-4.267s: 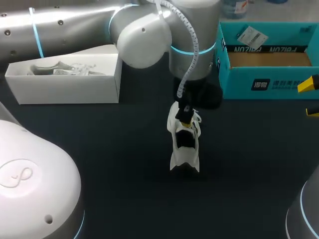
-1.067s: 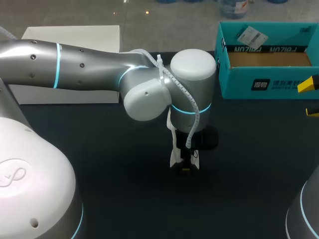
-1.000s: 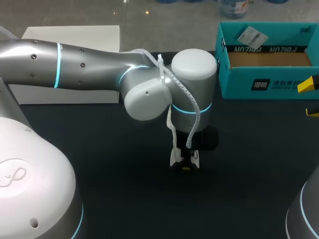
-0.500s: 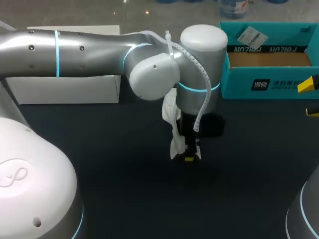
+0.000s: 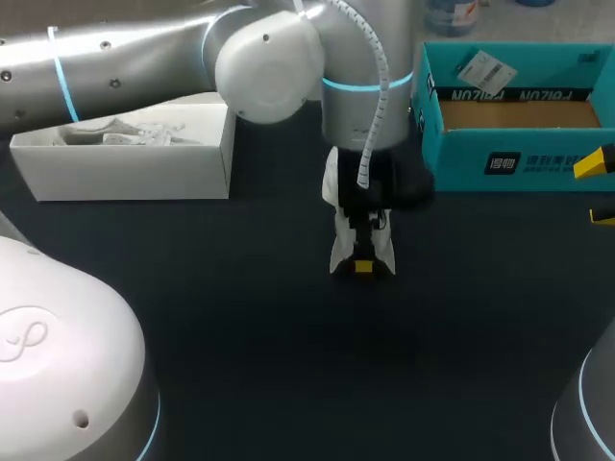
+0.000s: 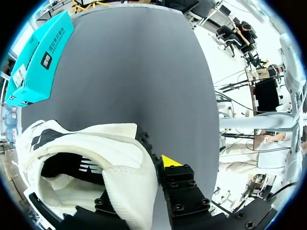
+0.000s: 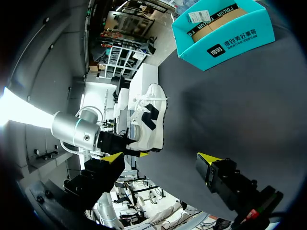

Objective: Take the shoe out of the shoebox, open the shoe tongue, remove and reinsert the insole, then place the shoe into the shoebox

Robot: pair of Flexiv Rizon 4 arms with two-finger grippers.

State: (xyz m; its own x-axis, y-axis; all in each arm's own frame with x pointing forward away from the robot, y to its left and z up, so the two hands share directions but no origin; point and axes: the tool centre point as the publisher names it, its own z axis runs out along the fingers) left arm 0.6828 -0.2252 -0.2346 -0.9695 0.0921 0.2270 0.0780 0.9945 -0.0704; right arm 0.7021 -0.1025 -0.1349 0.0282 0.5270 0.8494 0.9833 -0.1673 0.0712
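A white shoe (image 5: 342, 213) with black side marks is held above the table's middle, toe pointing toward the far side. My left gripper (image 5: 363, 265) comes down from above and is shut on the shoe's heel wall. In the left wrist view one yellow fingertip (image 6: 169, 161) shows outside the heel of the shoe (image 6: 96, 148); the other finger is hidden inside it. The teal shoebox (image 5: 538, 158) stands open at the back right. My right gripper (image 5: 601, 190) sits open at the right edge, well clear of the shoe (image 7: 149, 120); nothing lies between the right gripper's (image 7: 160, 158) fingers.
A white open box (image 5: 125, 173) with crumpled paper inside stands at the back left. A paper tag (image 5: 480, 69) lies in the teal shoebox (image 7: 225, 33). My left arm (image 5: 144, 58) spans the table's far side from the left. Dark table lies in front of the shoe.
My left gripper narrowed onto the shoe's heel. The left arm then moved toward the far side, taking the shoe with it and uncovering the white box. My right gripper stayed still.
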